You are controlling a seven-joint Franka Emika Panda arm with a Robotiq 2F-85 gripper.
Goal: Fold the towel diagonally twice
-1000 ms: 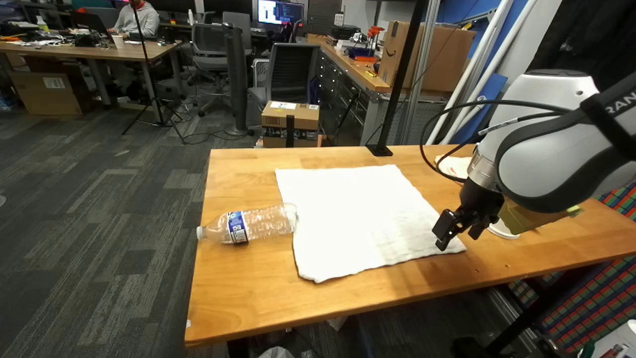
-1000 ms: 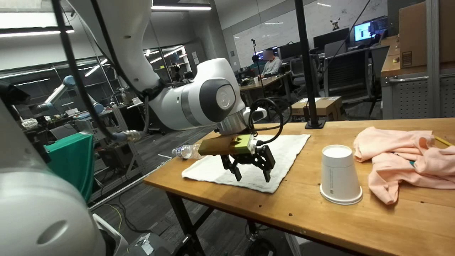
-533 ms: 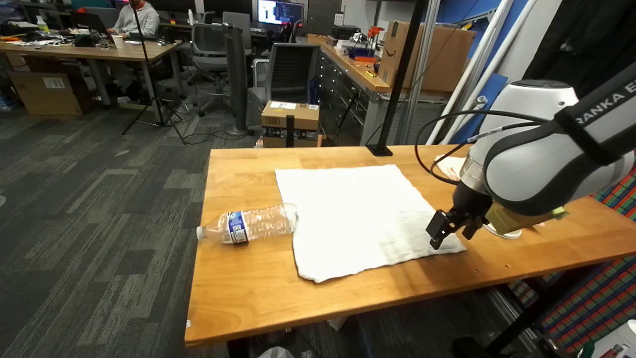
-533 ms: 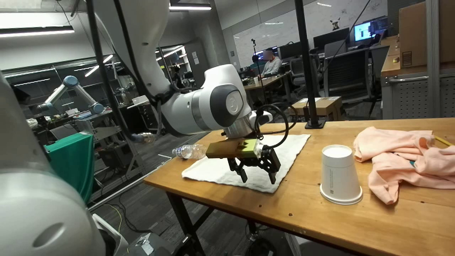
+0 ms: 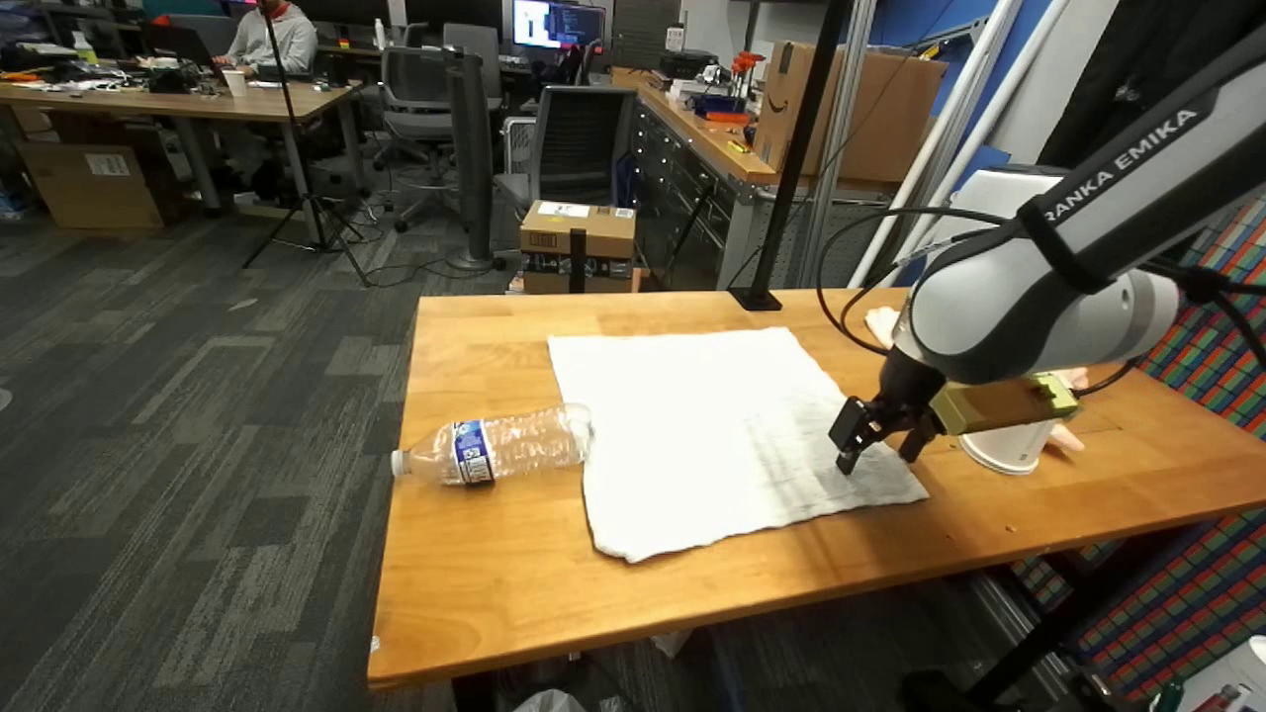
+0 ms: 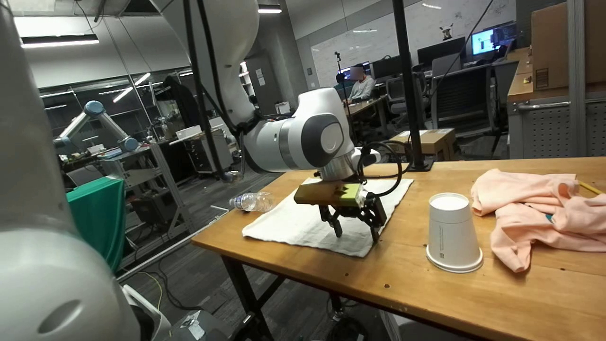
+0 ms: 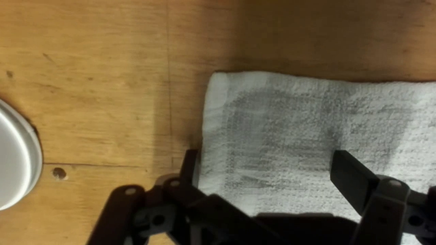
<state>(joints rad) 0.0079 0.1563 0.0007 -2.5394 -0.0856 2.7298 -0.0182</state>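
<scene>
The white towel lies spread flat on the wooden table, its corners all out to the sides. My gripper is low above one end of it, near a corner, with jaws wide apart and nothing between them. In the wrist view that corner of the towel shows ahead of the fingertips. One finger is just off the towel's side edge, over bare wood; the opposite finger is over the cloth. Whether either tip touches down I cannot tell. The same pose of the gripper appears in an exterior view.
A clear plastic bottle lies on its side at the towel's far edge from the gripper. An upturned white cup stands beside the gripper's end, with a crumpled pink cloth past it. A black post rises from the table's back edge.
The gripper has shifted along the towel's end, away from the table's front edge, and sits somewhat lower over the cloth. Its jaws stayed wide. The towel, bottle and cup have not moved.
</scene>
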